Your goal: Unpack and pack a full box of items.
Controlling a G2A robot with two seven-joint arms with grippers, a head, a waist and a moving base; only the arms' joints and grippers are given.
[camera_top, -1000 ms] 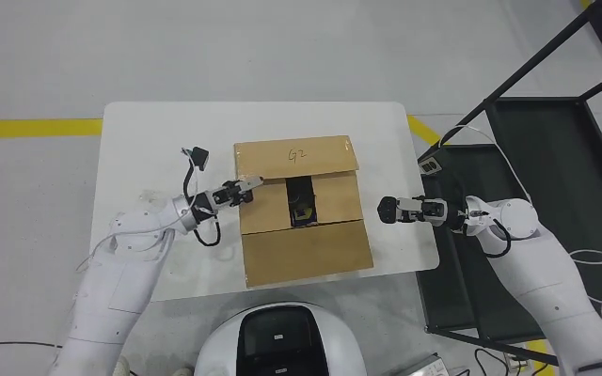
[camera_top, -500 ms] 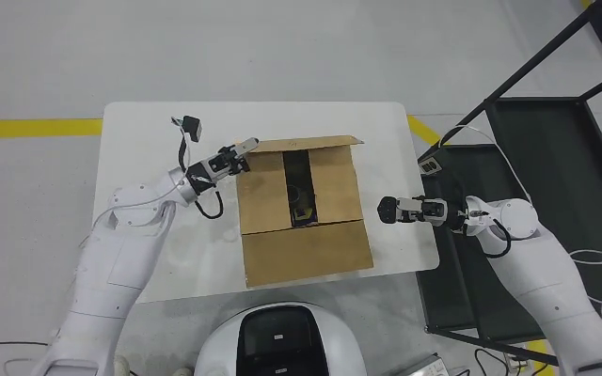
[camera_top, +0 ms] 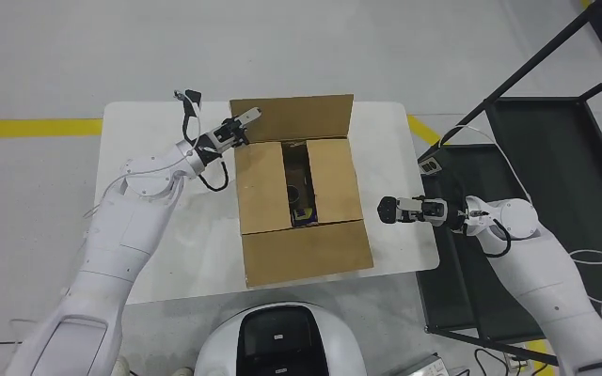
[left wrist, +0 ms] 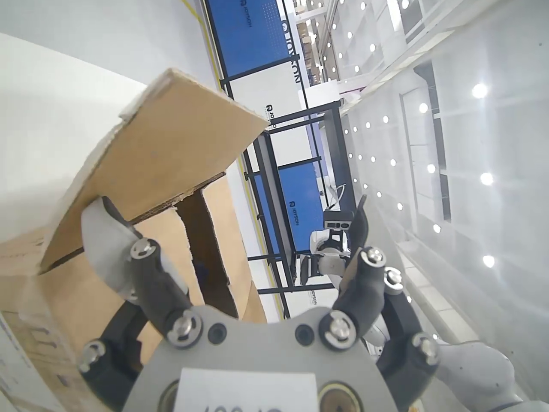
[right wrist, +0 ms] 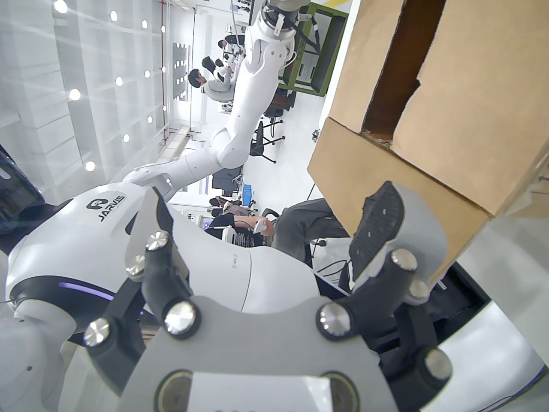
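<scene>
A brown cardboard box point(camera_top: 306, 249) stands mid-table, its far flap point(camera_top: 292, 117) swung open, leaning outward. The two side flaps point(camera_top: 261, 188) lie nearly flat, and a narrow gap between them shows dark items point(camera_top: 299, 199) inside. My left gripper point(camera_top: 243, 122) is open at the box's far left corner. In the left wrist view one finger point(left wrist: 103, 233) of the left gripper point(left wrist: 227, 212) touches the underside of the open flap point(left wrist: 171, 147). My right gripper point(camera_top: 388, 209) hangs open just right of the box, holding nothing. In the right wrist view the right gripper point(right wrist: 270, 199) sits close to the box's corner point(right wrist: 386, 173).
The white table point(camera_top: 160, 141) has bare surface left of and behind the box. A black metal rack point(camera_top: 527, 169) stands close to the table's right edge, with a small tag point(camera_top: 431, 164) by its corner. A yellow floor line point(camera_top: 47, 127) runs past the table.
My left gripper moved toward the far side of the table, swinging the far flap up from lying flat on the box past upright to leaning outward. The right arm stayed still.
</scene>
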